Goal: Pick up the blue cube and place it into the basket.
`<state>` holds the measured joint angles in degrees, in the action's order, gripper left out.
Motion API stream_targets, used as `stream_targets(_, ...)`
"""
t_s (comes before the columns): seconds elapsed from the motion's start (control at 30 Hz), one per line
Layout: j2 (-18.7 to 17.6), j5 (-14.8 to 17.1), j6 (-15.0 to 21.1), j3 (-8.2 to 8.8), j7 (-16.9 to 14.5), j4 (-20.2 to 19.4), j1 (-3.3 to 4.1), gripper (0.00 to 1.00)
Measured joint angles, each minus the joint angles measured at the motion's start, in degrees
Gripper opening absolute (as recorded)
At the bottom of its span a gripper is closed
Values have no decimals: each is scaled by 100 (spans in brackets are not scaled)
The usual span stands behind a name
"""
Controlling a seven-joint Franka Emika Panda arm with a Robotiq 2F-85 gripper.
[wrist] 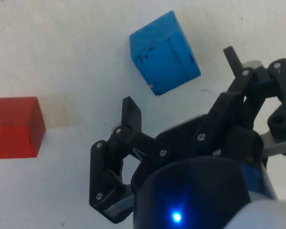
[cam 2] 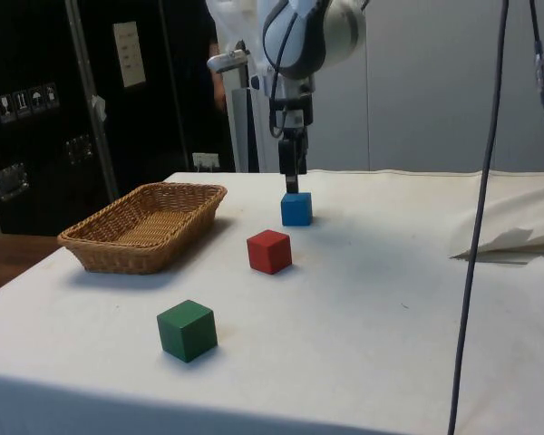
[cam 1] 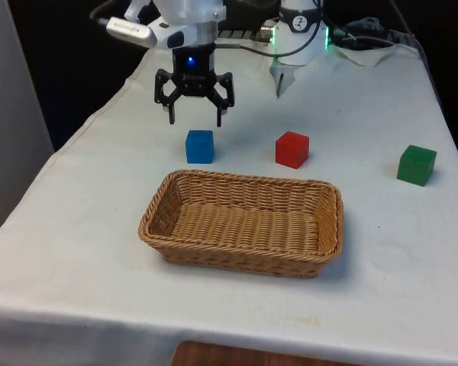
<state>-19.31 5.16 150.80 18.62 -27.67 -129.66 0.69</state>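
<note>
Jaws spread wide, nothing between them. Gripper (cam 1: 194,119) hung above the white cloth (cam 1: 84,191), fingers pointing down, just behind and above the blue cube (cam 1: 199,146); seen in the side view with fingertips close over the cube's top, not touching it. In the wrist view, gripper (wrist: 181,81) with fingers (wrist: 131,114) apart and the blue cube (wrist: 164,52) lying a little beyond the fingertips, outside the gap, turned at an angle to them.

Blue cube (cam 2: 296,208) resting flat on the cloth, outside the basket (cam 1: 240,221), near its far rim towards the front view's left. Red cube (cam 1: 292,149) beside the blue cube, on the front view's right, apart from it and likewise beyond the basket's far rim; red cube (wrist: 15,127) also caught at the edge of the wrist view. Green cube (cam 1: 417,165) farther still towards the front view's right, well apart from the other two and from the basket.

Basket woven of tan wicker, oblong, shallow, open-topped, with nothing inside. In the side view, basket (cam 2: 145,227) at the left, red cube (cam 2: 269,251) between blue cube and green cube (cam 2: 188,330), the green one nearest the camera
</note>
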Motion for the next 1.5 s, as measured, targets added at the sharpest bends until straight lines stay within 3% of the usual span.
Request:
stream_targets(0.87,-688,275,218,-40,-63,281,-29,100)
stream_targets(1.17,-699,275,223,-40,-63,281,-29,97)
stream_targets(1.3,-699,275,223,-40,-63,281,-29,57)
stream_targets(1.33,-699,275,218,-40,-63,281,-29,34)
stream_targets(1.37,-699,275,218,-40,-63,281,-29,24)
stream_targets(1.4,-699,275,218,-40,-63,281,-29,24)
stream_targets(1.47,-699,275,218,-40,-63,281,-29,3)
stream_targets(1.5,-699,275,218,-40,-63,281,-29,0)
